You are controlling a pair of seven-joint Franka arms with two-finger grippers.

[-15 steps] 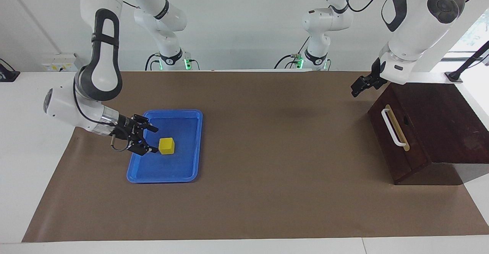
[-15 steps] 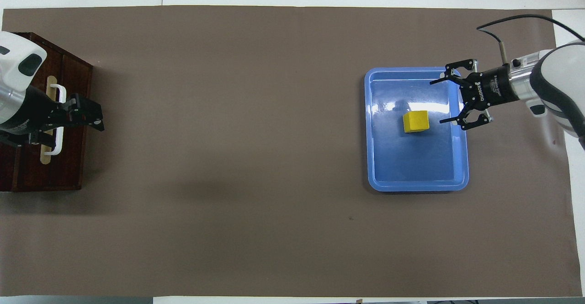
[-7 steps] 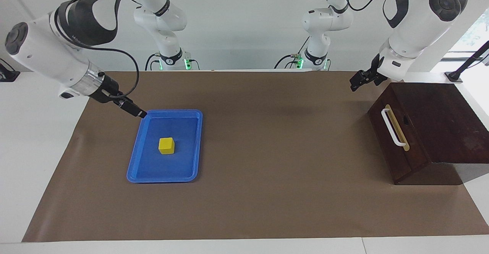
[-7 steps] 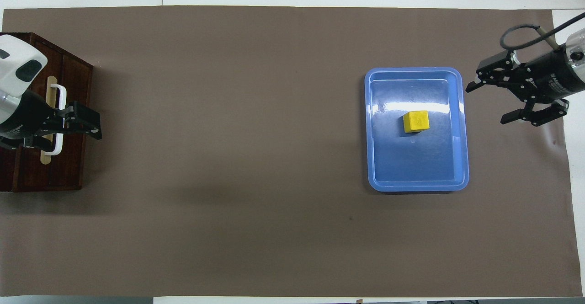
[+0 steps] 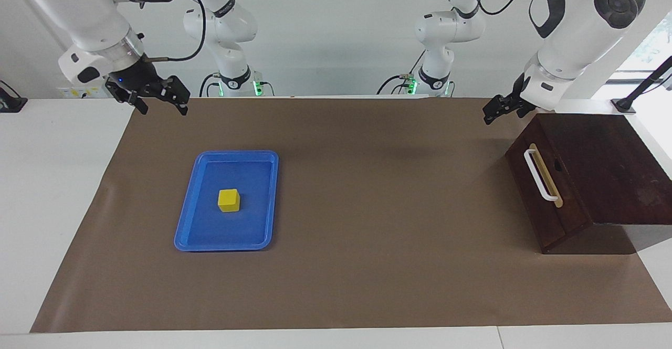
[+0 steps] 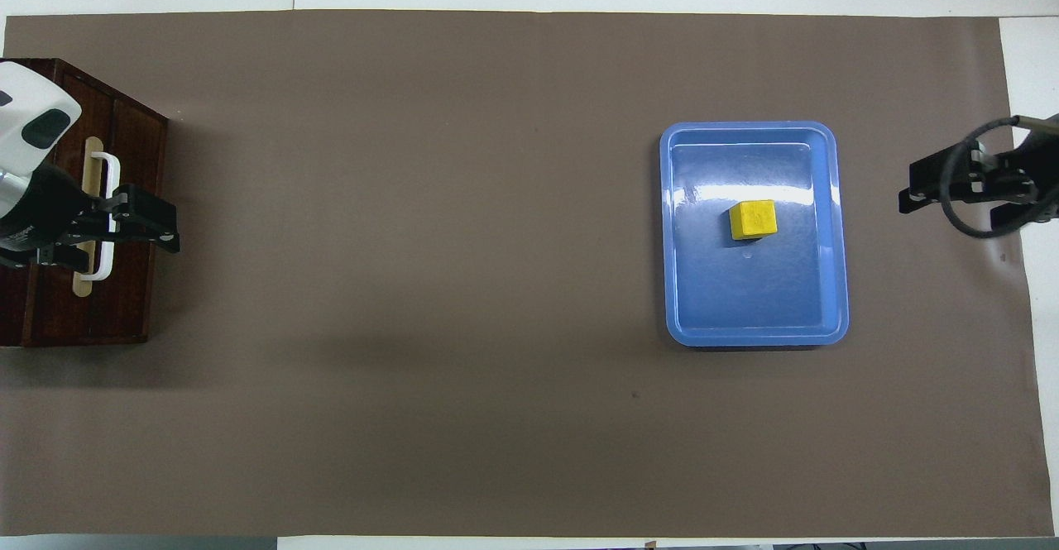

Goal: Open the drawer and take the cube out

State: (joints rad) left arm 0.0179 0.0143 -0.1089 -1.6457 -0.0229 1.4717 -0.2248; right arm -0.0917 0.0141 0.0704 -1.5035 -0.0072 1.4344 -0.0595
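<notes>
Overhead view: the plain yellow cube (image 6: 753,219) sits in the glossy blue plastic tray (image 6: 837,285) (round-cornered); the dark wooden drawer (image 5: 546,194) is shut at the left arm's end. Right gripper (image 5: 157,98) and left gripper (image 5: 499,112) hang released, holding nothing.

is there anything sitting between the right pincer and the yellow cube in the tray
Nothing visible. The cube sits alone in the blue tray, and the open right pincer hangs above the brown mat near the robots, with only bare mat and tray rim between them.
</notes>
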